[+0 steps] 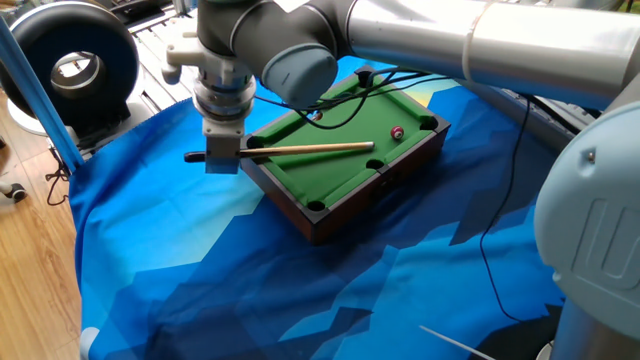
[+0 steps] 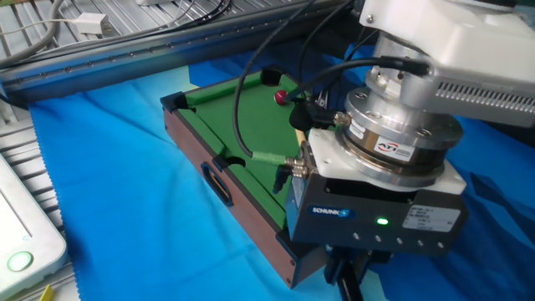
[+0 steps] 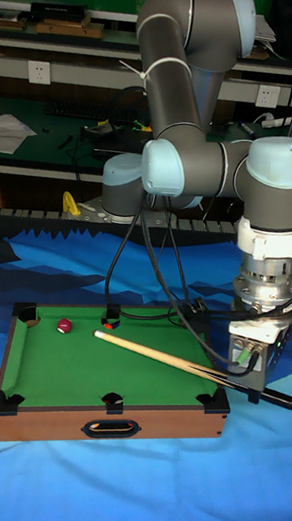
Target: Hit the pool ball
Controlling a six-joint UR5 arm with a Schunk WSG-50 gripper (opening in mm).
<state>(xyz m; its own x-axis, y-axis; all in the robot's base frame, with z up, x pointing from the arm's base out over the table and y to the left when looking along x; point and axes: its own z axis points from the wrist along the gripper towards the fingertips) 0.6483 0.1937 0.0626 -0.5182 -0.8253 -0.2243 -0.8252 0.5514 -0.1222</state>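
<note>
Cue held at the pool table's corner; pool ball not yet struck.

Hand (image 1: pixel 221 158), clamped on the butt of the cue (image 1: pixel 300 150), stands just outside one corner of the pool table (image 1: pixel 340 190). Cue shaft lies over the felt, tip pointing toward the pool ball (image 1: pixel 397 133), with open felt between them. Ball rests near the far corner pocket. Judged: aiming done, stroke left. Blue cloth (image 1: pixel 200 260) covers the surface.

A small pool table (image 1: pixel 300 200) with green felt, brown wooden sides and black pockets sits on a blue cloth (image 1: pixel 200 270) patterned in angular light and dark patches. The tiny glossy ball (image 1: pixel 397 133) is dark red.
</note>
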